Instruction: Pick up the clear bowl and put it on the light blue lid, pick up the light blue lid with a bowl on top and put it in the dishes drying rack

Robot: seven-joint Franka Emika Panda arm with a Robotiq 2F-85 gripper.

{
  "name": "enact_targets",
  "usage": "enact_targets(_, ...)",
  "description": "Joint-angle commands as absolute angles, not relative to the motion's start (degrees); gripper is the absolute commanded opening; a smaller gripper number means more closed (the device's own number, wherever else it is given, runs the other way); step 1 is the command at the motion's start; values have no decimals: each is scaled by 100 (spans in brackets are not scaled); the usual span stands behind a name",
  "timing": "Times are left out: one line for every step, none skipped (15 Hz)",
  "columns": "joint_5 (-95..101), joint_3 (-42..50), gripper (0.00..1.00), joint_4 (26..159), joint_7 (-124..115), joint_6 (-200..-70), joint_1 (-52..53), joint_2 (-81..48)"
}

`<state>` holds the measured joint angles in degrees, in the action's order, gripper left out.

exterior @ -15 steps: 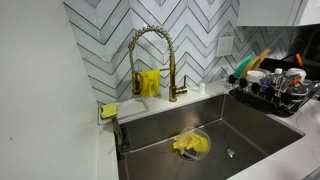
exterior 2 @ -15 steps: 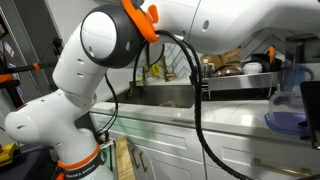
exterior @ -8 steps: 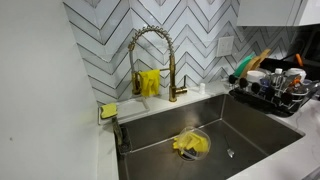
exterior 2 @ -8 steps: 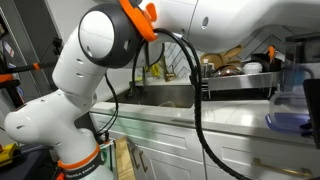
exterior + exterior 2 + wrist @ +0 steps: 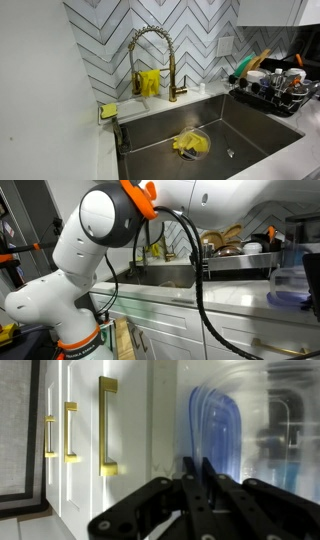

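In the wrist view my gripper (image 5: 199, 461) is shut on the thin edge of the light blue lid (image 5: 212, 422). The clear bowl (image 5: 272, 430) sits against the lid on its far side. In an exterior view the lid (image 5: 286, 296) with the bowl (image 5: 290, 277) on it hangs at the far right, held off the counter by the gripper (image 5: 311, 282), which is partly cut off by the frame edge. The dish drying rack (image 5: 272, 94) stands to the right of the sink and holds several dishes. It also shows behind the arm in an exterior view (image 5: 240, 262).
A deep steel sink (image 5: 255, 135) holds a yellow cloth (image 5: 190, 144), with a gold faucet (image 5: 152, 55) behind it. The white arm's base (image 5: 75, 270) and a black cable (image 5: 197, 280) fill the foreground. White cabinet doors have gold handles (image 5: 106, 425).
The lid with the bowl has risen a little above the counter at the right edge of the exterior view. The sink scene is unchanged.
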<state>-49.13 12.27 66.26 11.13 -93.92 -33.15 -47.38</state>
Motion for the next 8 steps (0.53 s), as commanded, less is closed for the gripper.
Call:
enact_targets(-4743, 1264, 3, 6553, 1048, -9396, -3136, -4736)
enact_targets(-4710, 1281, 3, 6528, 1037, -9387, -3084, -4725)
enact_targets(-4659, 1307, 3, 6490, 1016, -9370, -3030, -4713)
enact_targets(-4577, 1345, 3, 6472, 1001, -9373, -2973, -4682)
enact_targets(-4492, 1372, 3, 6429, 1002, -9373, -2942, -4671)
enact_targets(-4401, 1404, 3, 6427, 998, -9378, -2902, -4613)
enact_targets(-4334, 1418, 3, 6413, 995, -9370, -2875, -4576)
enact_targets(-4246, 1443, 3, 6413, 1002, -9361, -2837, -4514)
